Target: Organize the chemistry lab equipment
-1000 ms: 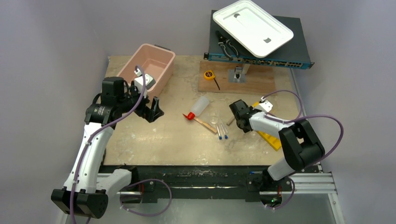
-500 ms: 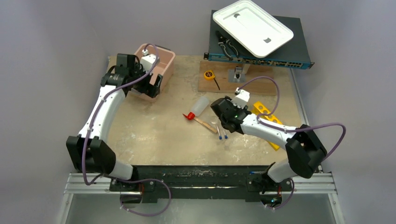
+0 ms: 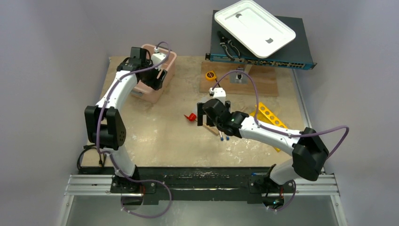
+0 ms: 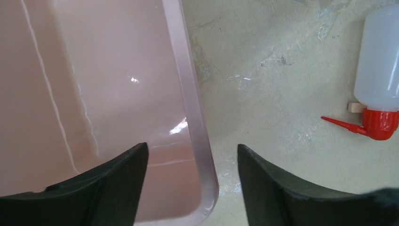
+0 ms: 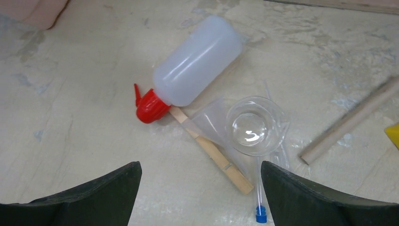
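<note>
The translucent-white squeeze bottle [image 5: 197, 61] with its red nozzle [image 5: 149, 106] lies on its side on the table. A slim wooden stick [image 5: 211, 150] lies under it, beside a clear round funnel-like piece [image 5: 254, 125] and a thin clear tube with a blue tip [image 5: 260, 214]. My right gripper [image 5: 201, 188] hovers open over this cluster, touching nothing. A second stick [image 5: 353, 120] lies to the right. The yellow holed rack [image 3: 267, 116] sits by the right arm. My left gripper [image 4: 193, 155] is open, its jaws straddling the pink bin's rim [image 4: 188, 94] near a corner.
At the back, a white tray [image 3: 254, 26] leans on a black box [image 3: 291, 59], with black-handled pliers [image 3: 228, 44] beside it. A yellow tape measure [image 3: 210, 75] lies on a wooden board [image 3: 256, 84]. The pink bin [image 3: 147, 92] stands at the back left.
The left arm has swung back to the pink bin and its jaws have narrowed over the rim. The right arm has reached left over the bottle, and its gripper has gone from shut to open.
</note>
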`<state>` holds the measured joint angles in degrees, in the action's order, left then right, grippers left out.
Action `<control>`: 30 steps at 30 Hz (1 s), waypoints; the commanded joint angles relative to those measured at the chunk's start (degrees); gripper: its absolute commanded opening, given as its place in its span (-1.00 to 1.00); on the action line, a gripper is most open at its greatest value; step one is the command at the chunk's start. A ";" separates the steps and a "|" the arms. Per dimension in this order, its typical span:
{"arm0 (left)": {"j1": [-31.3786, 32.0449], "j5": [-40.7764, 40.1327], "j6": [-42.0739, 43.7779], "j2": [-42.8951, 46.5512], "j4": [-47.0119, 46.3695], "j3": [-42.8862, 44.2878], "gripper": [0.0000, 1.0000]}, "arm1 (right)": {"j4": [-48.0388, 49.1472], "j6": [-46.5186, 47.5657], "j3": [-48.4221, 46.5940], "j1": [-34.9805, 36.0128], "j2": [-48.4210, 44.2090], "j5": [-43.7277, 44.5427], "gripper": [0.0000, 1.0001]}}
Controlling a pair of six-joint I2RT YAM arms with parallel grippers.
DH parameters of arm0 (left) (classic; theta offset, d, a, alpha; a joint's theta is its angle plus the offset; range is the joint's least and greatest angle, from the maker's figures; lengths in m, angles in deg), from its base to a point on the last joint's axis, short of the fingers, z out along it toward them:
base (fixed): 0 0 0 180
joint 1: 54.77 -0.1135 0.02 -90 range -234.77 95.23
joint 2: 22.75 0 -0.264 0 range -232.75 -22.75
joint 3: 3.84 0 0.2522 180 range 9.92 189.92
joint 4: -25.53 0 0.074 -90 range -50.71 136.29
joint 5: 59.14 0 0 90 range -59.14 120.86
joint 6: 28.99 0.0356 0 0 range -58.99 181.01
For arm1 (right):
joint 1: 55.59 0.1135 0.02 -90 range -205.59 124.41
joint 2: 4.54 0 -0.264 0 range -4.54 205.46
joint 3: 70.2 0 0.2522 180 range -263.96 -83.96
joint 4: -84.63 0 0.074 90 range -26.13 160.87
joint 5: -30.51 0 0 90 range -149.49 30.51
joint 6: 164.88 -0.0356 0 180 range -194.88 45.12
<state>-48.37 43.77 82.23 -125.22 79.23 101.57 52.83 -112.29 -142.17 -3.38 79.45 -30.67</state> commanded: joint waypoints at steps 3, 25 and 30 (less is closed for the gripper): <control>-0.33 0.33 5.74 -3.29 0.21 5.30 -0.15 | -0.65 8.63 -6.53 -0.09 -0.62 -8.28 0.97; -8.35 5.07 22.64 22.75 20.45 -17.21 -0.74 | 0.77 5.46 -10.33 -5.45 10.93 -3.67 0.92; -8.42 12.28 22.70 29.85 22.72 -23.60 -0.69 | 1.15 2.97 -12.93 -5.23 15.29 -2.86 0.91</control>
<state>-56.63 48.32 102.77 -100.59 97.96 81.09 53.44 -106.76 -151.38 -8.82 93.67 -36.07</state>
